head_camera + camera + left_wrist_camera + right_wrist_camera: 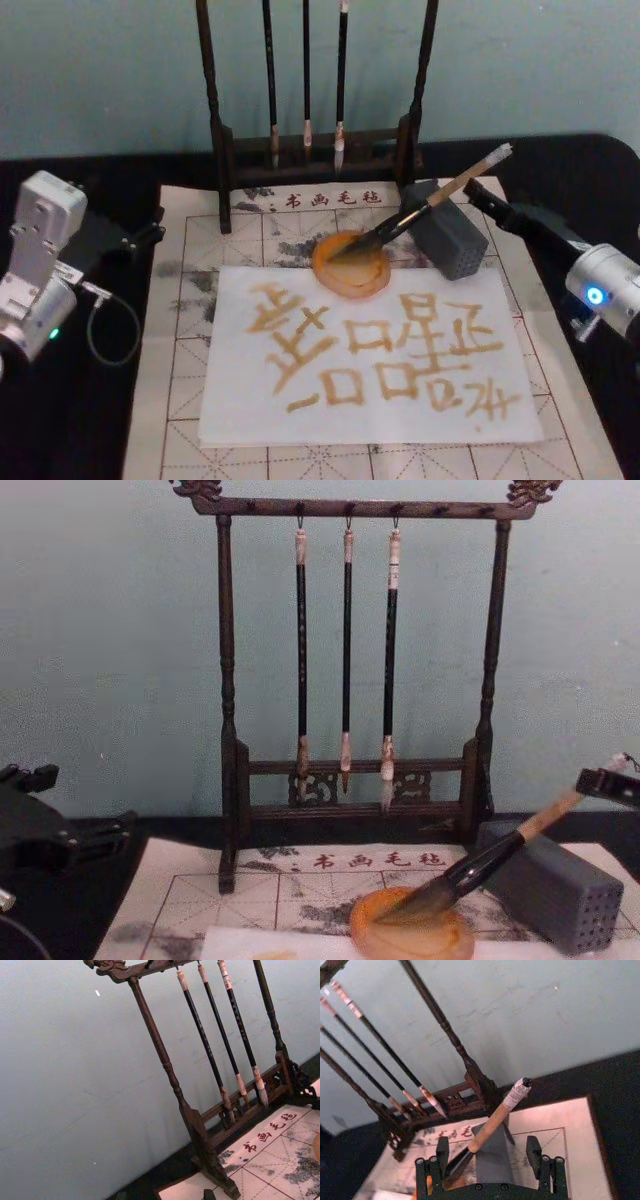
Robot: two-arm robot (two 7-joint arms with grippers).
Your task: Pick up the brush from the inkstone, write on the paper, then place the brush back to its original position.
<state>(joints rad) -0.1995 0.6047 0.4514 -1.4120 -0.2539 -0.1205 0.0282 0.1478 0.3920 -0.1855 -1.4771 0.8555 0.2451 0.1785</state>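
Clearance is my concern here. My right gripper point(487, 1144) is released, its two dark fingers spread to either side of the brush point(430, 200) near the upper handle, holding nothing. The brush lies aslant, with its dark bristle tip down in the inkstone point(350, 290) and its tan handle propped on the top edge of the grey block point(452, 242) just beside the dish.

The paper point(250, 420) in front carries several amber characters. I judge the writing done and the brush set back, so what is left is to draw away cleanly. I should keep the fingers wide and back out along the handle's own line, up and to my right, touching nothing. The handle is round, smooth wood balanced on one edge, so a nudge could roll it off the block or lever the wet tip out onto the sheet.

The inkstone is a shallow, glossy, translucent amber round with a paler centre, and its low rim gives the bristles little hold. The block is matte, rectangular and perforated on its side. The paper looks thin and absorbent, and it lies flat on a gridded felt mat point(180, 400).

My left gripper point(140, 236) sits parked at the mat's left edge over the black counter point(60, 430).
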